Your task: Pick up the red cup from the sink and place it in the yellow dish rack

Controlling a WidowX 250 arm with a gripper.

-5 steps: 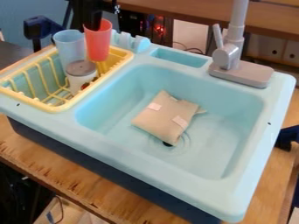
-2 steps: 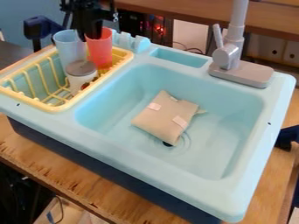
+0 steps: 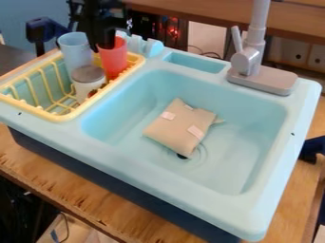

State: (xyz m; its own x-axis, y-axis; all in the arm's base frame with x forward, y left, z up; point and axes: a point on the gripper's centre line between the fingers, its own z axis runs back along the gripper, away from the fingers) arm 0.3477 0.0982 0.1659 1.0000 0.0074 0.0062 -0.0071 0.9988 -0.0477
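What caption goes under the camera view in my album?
Black gripper at the red cup; tan pouch in the blue sink.

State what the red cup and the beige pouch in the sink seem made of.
The red cup: probably smooth plastic, as its even wall looks slightly translucent. The beige pouch: likely matte fabric, given its soft creases and rumpled edges.

soft, even light brightens the sink (image 3: 236, 154), and red lights (image 3: 173, 32) glow in the shadows behind.
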